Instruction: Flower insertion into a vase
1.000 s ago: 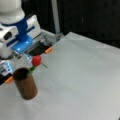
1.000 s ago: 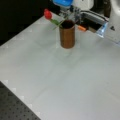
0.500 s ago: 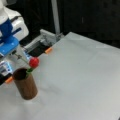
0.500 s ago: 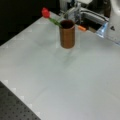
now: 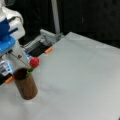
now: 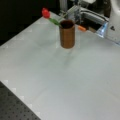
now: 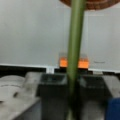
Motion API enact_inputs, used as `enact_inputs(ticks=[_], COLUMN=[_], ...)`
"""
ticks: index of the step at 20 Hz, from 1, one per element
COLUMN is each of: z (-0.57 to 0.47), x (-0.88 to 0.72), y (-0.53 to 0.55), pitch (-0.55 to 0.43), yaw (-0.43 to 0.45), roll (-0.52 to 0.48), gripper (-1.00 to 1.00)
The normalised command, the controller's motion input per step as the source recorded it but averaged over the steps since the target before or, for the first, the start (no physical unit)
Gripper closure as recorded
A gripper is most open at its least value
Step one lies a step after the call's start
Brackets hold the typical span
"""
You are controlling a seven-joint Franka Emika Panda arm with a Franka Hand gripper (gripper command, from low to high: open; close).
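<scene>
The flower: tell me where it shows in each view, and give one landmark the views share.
Front view: red flower at left, above the vase rim, stem going down into the vase.
Front view: flower at top left, stem reaching the vase mouth.
Wrist view: only a second green stem, running from the tool up to the vase.
Shared landmark: the vase.

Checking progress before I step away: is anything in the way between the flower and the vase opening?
Nothing visible. The gripper is shut on a second flower stem, which slants over the vase rim, the red bloom beyond it. The table around the vase is bare.
</scene>
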Motion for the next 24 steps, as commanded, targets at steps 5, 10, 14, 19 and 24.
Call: enact_inputs(ticks=[5,10,14,19,24], z=[-0.19,-0.07,0.12,0.35,0.44], x=[-0.27,-0.2,-0.09,0.18,0.61], y=[-0.25,-0.2,-0.11,-0.09,-0.18], pitch=[-0.102,0.015,0.353,0.663,0.927], yaw=[0.123,0.154,0.16,0.172,0.169], roll=[-0.104,-0.057,-0.01,-0.038,-0.13], gripper=[1.0,1.0,1.0,1.0,1.0])
